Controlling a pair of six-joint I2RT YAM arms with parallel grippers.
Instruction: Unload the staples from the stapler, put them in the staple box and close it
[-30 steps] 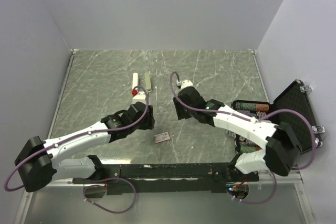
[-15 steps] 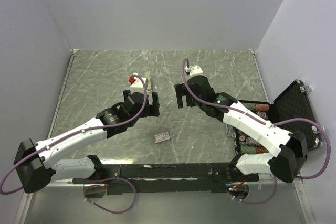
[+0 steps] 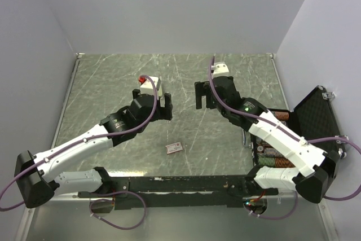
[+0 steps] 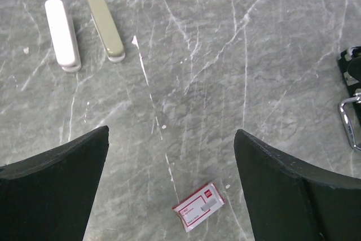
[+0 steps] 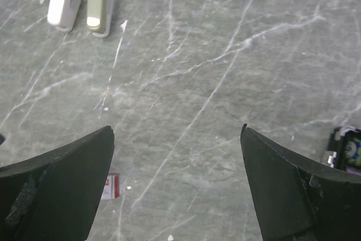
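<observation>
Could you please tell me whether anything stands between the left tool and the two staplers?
Nothing visible does. From the left wrist, only tabletop separates the open left tool from the white stapler and green stapler; the red-and-white box sits nearer, off that line.

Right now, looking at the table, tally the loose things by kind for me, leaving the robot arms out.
Staplers: 2, a white stapler and an olive-green stapler, lying side by side
Small card boxes: 1, the red-and-white box
Cases: 1, the open black case at the right edge
Total: 4
</observation>
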